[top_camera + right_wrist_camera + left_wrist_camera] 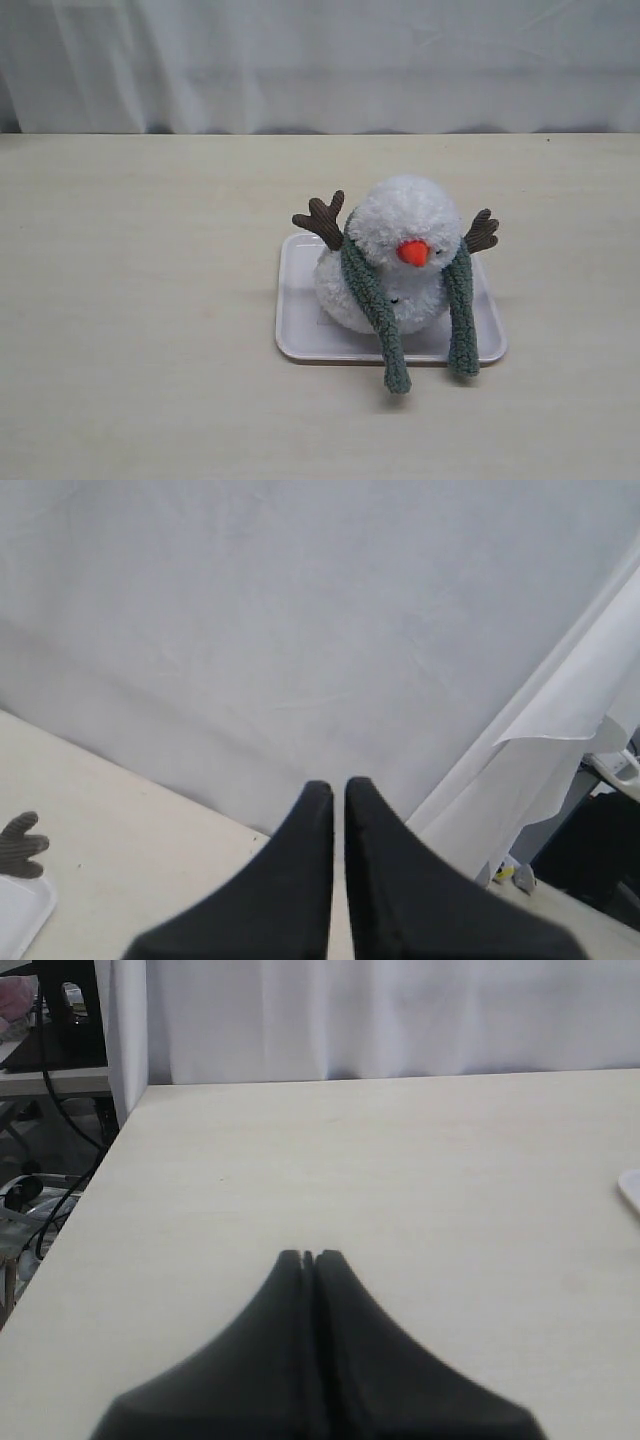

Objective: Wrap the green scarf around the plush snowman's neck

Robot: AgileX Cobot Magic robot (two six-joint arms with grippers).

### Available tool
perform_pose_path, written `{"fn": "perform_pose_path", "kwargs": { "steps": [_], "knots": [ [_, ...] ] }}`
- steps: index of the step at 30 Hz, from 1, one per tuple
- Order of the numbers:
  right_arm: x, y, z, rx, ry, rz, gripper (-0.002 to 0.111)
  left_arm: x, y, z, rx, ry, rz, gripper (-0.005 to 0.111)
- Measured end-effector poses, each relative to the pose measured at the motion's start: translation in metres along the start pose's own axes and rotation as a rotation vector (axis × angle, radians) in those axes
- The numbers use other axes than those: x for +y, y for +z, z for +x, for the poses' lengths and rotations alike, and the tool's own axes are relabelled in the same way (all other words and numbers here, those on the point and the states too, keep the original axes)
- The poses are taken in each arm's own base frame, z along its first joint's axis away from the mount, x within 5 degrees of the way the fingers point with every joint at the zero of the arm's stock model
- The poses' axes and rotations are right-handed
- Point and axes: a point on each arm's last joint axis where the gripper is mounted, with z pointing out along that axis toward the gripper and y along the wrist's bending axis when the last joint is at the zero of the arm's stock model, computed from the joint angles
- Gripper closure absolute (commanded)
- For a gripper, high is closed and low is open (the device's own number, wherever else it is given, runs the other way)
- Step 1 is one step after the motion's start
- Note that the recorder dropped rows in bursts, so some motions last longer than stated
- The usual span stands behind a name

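Observation:
The plush snowman [400,215] sits on a white tray [296,325] in the exterior view, orange nose toward the camera. The green scarf [374,303] is draped behind its neck, and both ends hang down the front past the tray's near edge. The scarf doesn't cover the front of the neck crease. Neither gripper shows in the exterior view. My left gripper [308,1256] is shut and empty over bare table. My right gripper [339,785] is shut with only a sliver between its fingers, holding nothing, and points at the white curtain. One brown twig arm [20,845] shows beside it.
A white curtain [320,60] runs along the table's far edge. The tray's corner [632,1192] peeks in at the side of the left wrist view. Cables and equipment [40,1190] lie beyond the table's left edge.

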Motion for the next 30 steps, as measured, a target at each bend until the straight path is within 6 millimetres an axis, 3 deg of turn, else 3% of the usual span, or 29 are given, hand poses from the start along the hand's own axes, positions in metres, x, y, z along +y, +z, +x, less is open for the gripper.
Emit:
{"fn": "perform_pose_path", "kwargs": {
  "steps": [12,30],
  "knots": [
    [-0.016,-0.007,-0.033,-0.443,0.156,0.178,0.104,0.000,0.000,0.000,0.000,0.000,0.000,0.107],
    [0.039,0.030,0.049,-0.201,0.150,0.047,0.104,0.000,0.000,0.000,0.000,0.000,0.000,0.107]
  ]
}}
